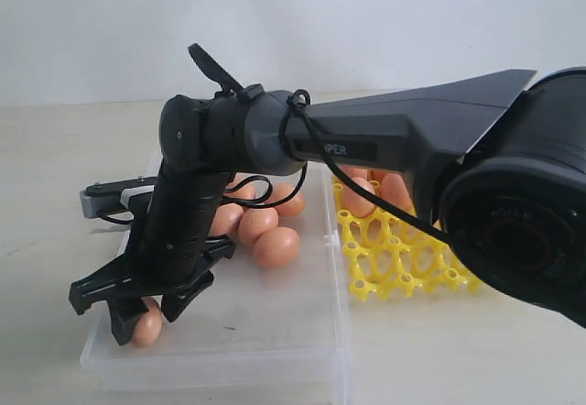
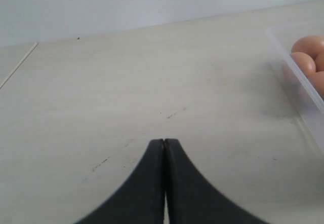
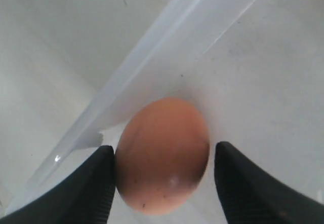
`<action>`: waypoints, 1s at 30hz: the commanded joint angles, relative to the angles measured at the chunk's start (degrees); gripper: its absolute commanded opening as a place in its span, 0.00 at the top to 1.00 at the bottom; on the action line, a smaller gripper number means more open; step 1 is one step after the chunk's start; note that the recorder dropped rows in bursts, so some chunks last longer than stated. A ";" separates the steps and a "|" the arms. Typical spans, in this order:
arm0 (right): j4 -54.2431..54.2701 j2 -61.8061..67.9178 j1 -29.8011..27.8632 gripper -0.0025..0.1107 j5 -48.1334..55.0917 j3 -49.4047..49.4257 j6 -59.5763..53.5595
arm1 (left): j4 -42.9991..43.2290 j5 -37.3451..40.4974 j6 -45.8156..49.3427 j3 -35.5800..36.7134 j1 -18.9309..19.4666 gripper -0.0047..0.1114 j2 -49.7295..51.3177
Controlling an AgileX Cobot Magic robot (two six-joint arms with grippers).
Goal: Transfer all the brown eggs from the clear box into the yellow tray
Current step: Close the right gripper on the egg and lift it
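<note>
Orange-brown egg point(image 3: 162, 153) lay on the floor of the clear box point(image 1: 265, 332), tucked close to one wall near a corner, on the side of the box away from the yellow tray point(image 1: 403, 268). Right gripper point(image 1: 146, 320) was down inside the box, straddling that egg. Jaws were released, not clamped: one finger point(image 3: 96, 183) looked to be touching the shell, the other stood off it with a thin gap. My read is that the fingers ran alongside the box wall so neither had to wedge between wall and egg, a sensible approach for an egg parked that close to the plastic. A loose cluster of the other brown eggs point(image 1: 275, 246) sat further into the box, well apart from this one, so closing should not bump a neighbour. The tray sat just beside the box, with a few eggs point(image 1: 359, 199) seemingly in its cups, partly hidden by the arm. Left gripper point(image 2: 164, 145) hung over bare table point(image 2: 101, 82) outside the box, fingers pressed together on nothing, probably parked clear of the working arm.
</note>
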 commanded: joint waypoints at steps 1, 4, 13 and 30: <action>0.17 0.00 -0.03 0.48 -3.58 0.11 -0.14 | -0.06 -0.35 -0.29 -0.23 0.11 0.96 -0.32; 0.09 0.00 -0.29 0.48 -4.26 0.11 -0.14 | -0.06 -0.35 -0.29 -0.23 0.11 0.96 -0.32; -0.44 0.00 -0.41 0.48 -5.26 0.11 -0.14 | -0.06 -0.35 -0.29 -0.23 0.11 0.96 -0.32; -2.67 0.00 -0.91 0.79 -8.01 0.22 -0.25 | -0.06 -0.35 -0.25 -0.23 0.11 0.96 -0.32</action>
